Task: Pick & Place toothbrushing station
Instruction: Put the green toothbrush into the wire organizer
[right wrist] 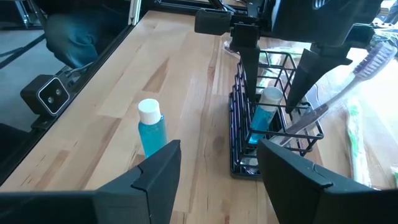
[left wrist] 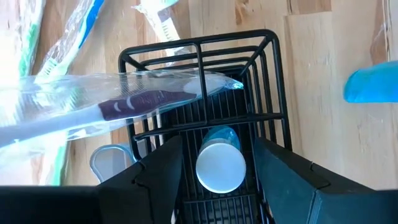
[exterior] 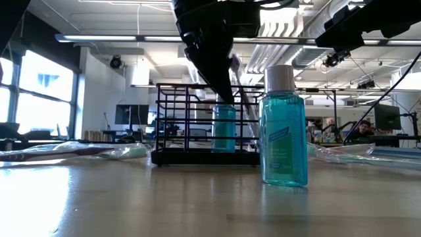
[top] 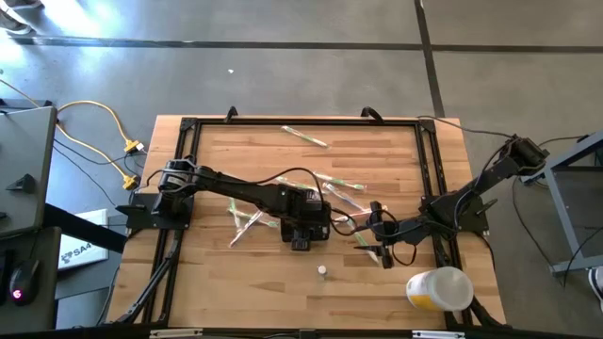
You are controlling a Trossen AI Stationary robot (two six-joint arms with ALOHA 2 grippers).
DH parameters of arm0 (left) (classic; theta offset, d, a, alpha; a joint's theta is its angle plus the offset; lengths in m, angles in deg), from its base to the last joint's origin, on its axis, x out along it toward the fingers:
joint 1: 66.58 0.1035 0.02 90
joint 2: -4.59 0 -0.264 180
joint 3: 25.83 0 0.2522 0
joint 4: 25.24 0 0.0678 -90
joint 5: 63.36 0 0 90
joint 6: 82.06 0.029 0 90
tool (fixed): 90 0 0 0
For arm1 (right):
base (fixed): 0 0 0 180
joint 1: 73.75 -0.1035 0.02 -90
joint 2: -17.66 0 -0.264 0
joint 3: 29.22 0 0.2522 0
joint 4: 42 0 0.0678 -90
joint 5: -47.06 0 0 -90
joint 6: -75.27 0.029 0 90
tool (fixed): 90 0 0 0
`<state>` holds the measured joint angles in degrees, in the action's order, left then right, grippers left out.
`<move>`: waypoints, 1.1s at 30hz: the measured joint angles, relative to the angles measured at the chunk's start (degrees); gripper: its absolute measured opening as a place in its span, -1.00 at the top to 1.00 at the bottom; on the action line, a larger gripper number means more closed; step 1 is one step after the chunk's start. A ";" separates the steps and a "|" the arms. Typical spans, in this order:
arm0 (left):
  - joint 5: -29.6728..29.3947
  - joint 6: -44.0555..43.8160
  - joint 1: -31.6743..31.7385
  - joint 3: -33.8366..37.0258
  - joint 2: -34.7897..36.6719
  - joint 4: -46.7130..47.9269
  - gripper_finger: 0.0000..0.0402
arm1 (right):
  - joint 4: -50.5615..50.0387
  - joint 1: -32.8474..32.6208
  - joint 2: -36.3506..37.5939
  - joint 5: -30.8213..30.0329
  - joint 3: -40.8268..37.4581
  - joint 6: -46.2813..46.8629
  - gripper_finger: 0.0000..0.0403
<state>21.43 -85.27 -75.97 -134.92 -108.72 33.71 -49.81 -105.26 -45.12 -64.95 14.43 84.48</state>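
The toothbrushing station, a small black wire caddy (left wrist: 267, 74), stands on the wooden table near its middle (exterior: 197, 155). A blue bottle with a white cap (left wrist: 221, 167) stands upright inside it. A toothbrush in a clear wrapper (left wrist: 134, 104) sticks into the caddy and leans on its top rim (right wrist: 339, 87). My left gripper (left wrist: 217, 146) hangs open above the caddy, pointing down. Its fingers stand either side of the bottle's cap with a gap on each side. My right gripper (right wrist: 219, 144) waits open to the caddy's right (top: 377, 231), holding nothing.
A second blue bottle (right wrist: 151, 127) stands on the table in front of the caddy (top: 321, 271). Several wrapped toothbrushes lie around (top: 247, 218) (top: 306, 137) (top: 341, 181). A white-and-yellow cup (top: 439, 288) lies at the near right corner. Black rails (top: 188, 127) frame the table.
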 joint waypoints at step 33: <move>0.34 -1.61 -0.02 -0.02 4.72 2.74 0.01 | -1.44 0.00 0.02 0.08 0.00 0.20 -0.01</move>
<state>21.77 -86.88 -75.99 -134.94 -104.00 36.46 -51.25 -105.26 -45.10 -64.87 14.43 84.68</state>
